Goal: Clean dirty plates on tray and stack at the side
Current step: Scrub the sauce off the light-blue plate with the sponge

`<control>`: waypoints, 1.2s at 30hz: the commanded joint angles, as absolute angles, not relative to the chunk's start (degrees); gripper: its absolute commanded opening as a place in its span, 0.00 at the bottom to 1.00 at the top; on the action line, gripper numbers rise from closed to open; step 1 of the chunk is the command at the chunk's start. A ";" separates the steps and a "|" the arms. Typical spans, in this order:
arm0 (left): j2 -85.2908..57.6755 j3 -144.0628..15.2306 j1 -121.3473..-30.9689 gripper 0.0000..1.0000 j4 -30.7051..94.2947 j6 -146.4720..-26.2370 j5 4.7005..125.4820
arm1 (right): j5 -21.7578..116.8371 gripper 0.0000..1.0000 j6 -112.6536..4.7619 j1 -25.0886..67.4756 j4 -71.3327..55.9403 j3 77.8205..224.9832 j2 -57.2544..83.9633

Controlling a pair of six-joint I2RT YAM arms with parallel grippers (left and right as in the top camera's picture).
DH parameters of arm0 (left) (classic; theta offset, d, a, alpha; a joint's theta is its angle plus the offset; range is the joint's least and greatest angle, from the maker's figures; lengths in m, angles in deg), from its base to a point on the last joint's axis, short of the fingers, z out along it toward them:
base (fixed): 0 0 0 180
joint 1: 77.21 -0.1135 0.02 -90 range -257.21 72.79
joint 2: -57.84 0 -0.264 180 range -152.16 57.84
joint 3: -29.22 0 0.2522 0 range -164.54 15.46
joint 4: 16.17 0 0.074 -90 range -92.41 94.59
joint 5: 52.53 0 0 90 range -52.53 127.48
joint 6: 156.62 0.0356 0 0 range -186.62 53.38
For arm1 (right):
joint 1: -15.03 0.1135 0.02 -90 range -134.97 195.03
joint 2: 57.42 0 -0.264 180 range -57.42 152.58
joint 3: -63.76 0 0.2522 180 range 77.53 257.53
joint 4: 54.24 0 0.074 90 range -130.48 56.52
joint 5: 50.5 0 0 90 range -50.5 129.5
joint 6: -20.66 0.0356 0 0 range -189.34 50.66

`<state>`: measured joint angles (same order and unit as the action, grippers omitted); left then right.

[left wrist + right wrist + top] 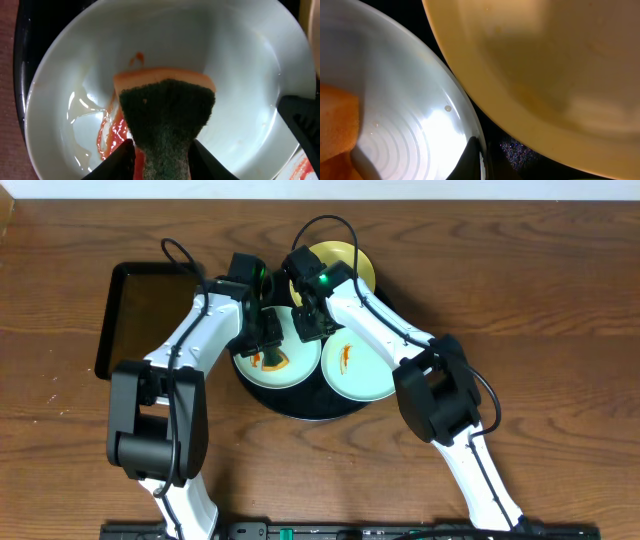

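Green sponge [167, 117] in left claw [164, 159] hides part of plate [245, 70] smear [111, 134].

The round black tray [300, 406] sits mid-counter and carries three small plates. The pale yellow plate [350, 260] lies at its far side. Nearer, side by side, the left mint-blue plate [295, 372] and the right mint-blue plate [365, 370] each bear an orange-brown smear.

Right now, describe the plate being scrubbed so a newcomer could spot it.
Find the round black tray mid-table. On its left side, seen from overhead, lies a mint plate. Unlike the other mint plate and the yellow plate, it has the left gripper holding a sponge to it.
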<state>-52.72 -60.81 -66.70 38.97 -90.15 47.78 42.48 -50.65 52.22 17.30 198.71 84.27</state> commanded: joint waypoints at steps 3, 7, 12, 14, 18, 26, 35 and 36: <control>-53.38 -61.25 -66.16 0.36 38.89 -89.18 47.45 | 42.94 0.01 -49.66 52.50 18.00 196.88 86.17; -53.38 -61.25 -65.59 0.36 38.43 -89.16 47.23 | 42.94 0.01 -49.66 52.46 18.00 196.88 86.17; -53.40 -61.25 -65.59 0.36 38.67 -89.16 43.80 | 42.94 0.01 -49.66 52.46 18.02 196.88 86.17; -53.40 -61.20 -65.59 0.36 38.65 -89.16 43.85 | 42.94 0.01 -49.66 52.46 18.04 196.88 86.17; -53.40 -60.61 -65.11 0.36 38.23 -89.16 43.82 | 42.94 0.01 -49.66 52.46 18.02 196.88 86.17; -53.40 -60.24 -64.96 0.24 37.84 -89.16 43.85 | 42.94 0.01 -49.66 52.46 18.08 196.88 86.17; -53.40 -57.07 -64.96 0.27 36.20 -89.18 43.85 | 42.94 0.01 -49.66 52.46 18.06 196.90 86.17; -53.40 -56.94 -64.96 0.27 36.07 -89.16 43.85 | 42.94 0.01 -49.68 52.46 18.08 196.88 86.17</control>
<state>-52.75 -58.43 -65.09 36.24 -89.67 44.79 42.48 -50.65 52.22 17.32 198.71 84.27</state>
